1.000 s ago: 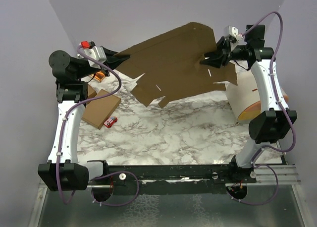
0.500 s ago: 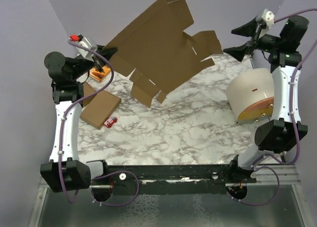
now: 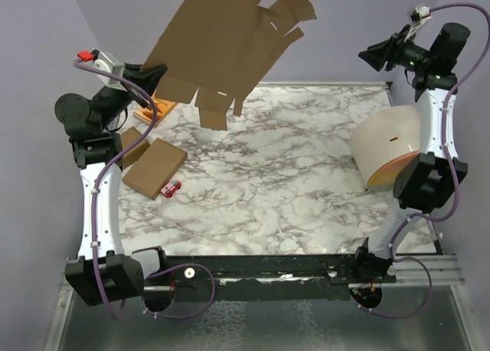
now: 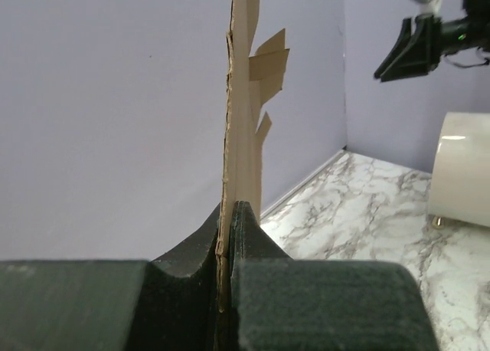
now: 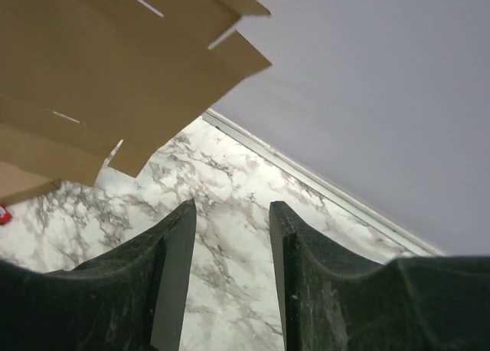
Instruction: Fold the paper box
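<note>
At the upper left of the top view, you see the left gripper with its fingers clamped on the left edge of the paper box. The box is a flat, unfolded sheet, held in the air over the far side of the marble table. At the upper right, the right gripper is well apart from the sheet, and its fingers stand apart.

paper box aloft rear left, above the table.
</note>
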`<state>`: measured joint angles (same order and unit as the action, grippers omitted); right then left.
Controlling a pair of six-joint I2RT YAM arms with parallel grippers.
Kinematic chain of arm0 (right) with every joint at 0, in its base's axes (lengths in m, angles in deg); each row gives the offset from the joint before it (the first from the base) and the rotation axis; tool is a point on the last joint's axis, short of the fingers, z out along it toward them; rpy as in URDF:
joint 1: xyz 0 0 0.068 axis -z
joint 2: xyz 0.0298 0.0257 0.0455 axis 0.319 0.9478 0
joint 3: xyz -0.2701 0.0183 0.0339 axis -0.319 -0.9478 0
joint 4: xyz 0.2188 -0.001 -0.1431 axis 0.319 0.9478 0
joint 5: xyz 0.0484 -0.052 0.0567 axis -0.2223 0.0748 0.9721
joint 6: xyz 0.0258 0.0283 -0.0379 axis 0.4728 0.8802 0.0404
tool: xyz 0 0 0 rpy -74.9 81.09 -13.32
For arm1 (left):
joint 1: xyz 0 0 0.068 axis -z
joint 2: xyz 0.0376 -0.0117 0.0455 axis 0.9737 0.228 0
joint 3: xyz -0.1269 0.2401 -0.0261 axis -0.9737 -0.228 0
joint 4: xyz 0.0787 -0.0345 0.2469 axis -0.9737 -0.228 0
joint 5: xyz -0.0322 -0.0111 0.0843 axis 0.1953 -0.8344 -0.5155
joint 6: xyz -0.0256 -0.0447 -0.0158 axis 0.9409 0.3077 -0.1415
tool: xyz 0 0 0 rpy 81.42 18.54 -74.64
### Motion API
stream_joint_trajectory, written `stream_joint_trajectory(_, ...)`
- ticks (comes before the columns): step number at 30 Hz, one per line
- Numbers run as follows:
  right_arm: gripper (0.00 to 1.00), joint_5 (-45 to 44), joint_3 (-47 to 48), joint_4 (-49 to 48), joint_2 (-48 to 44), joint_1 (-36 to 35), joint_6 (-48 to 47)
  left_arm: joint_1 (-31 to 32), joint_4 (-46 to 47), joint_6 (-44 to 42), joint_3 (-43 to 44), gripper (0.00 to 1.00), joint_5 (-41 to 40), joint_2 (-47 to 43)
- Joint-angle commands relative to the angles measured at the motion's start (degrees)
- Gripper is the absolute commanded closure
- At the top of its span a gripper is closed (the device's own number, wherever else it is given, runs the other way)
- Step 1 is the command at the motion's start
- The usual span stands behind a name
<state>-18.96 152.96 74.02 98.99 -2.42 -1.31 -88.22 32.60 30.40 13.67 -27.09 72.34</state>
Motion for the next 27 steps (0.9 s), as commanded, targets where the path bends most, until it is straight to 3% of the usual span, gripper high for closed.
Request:
stream_joint_trajectory(1,0.57,-1.7,5.8,-0.9,5.4,-0.5,7.9,-0.5,8.8,7.6,2.0,1.00,0.8,-1.6)
stream_joint_trajectory(15,0.56,-7.9,11.0,-7.7,9.4,0.1,13.0,-0.5,13.8,13.1,3.7,1.00,2.8,-1.4)
stream_joint_trajectory(23,0.56,8.3,5.9,-22.2,9.4,0.1,22.3,-0.5,21.3,17.6,2.7,1.00,5.0,-0.6)
stream_joint_trajectory(27,0.56,11.8,4.2,-24.2,8.9,0.1,22.9,-0.5,22.2,18.4,2.8,1.00,5.3,-0.6)
